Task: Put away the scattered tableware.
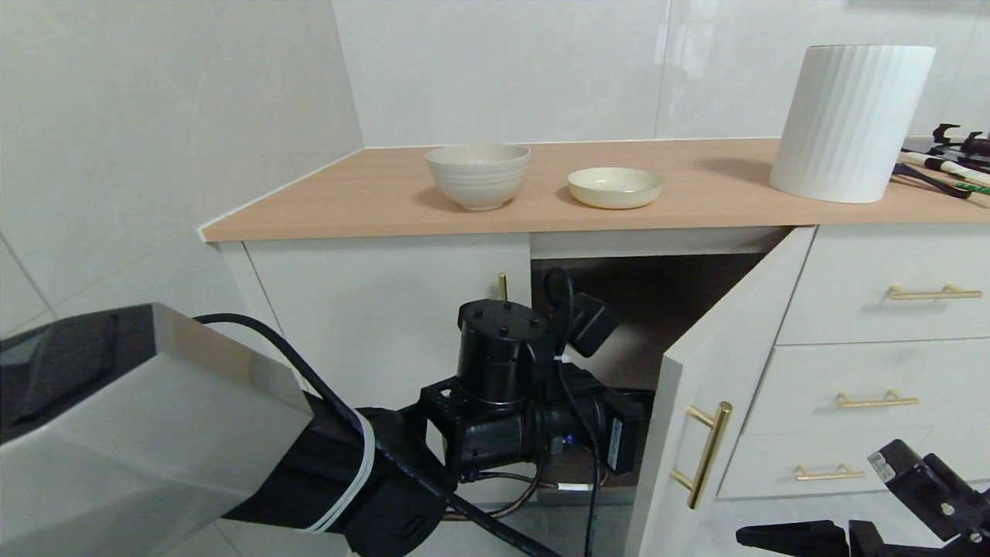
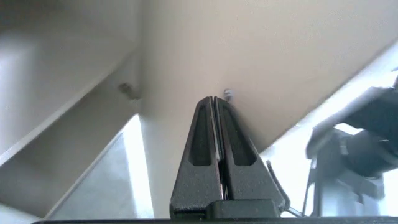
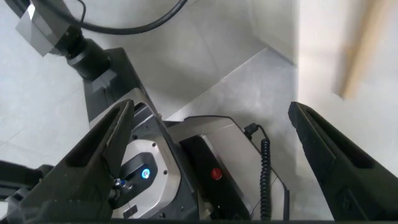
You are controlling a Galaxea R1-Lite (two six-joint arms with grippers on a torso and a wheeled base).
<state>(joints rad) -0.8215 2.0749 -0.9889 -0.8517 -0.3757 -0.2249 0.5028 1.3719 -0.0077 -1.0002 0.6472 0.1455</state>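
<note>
A cream bowl (image 1: pixel 478 175) and a shallow cream dish (image 1: pixel 616 187) stand apart on the wooden countertop (image 1: pixel 325 203). Below them the cupboard door (image 1: pixel 723 371) hangs open onto a dark compartment (image 1: pixel 657 309). My left arm's wrist (image 1: pixel 506 379) is at that opening, pointing inward. In the left wrist view my left gripper (image 2: pixel 214 101) is shut with nothing between its fingers, close to a pale inner panel of the cupboard. My right gripper (image 3: pixel 211 109) is open and holds nothing, down over the floor; its arm (image 1: pixel 920 480) is low to the right of the open door.
A tall white ribbed container (image 1: pixel 851 120) stands at the counter's right end, with black-handled utensils (image 1: pixel 943 166) beyond it. Drawers with gold handles (image 1: pixel 934 292) fill the cabinet's right side. A tiled wall closes the left side.
</note>
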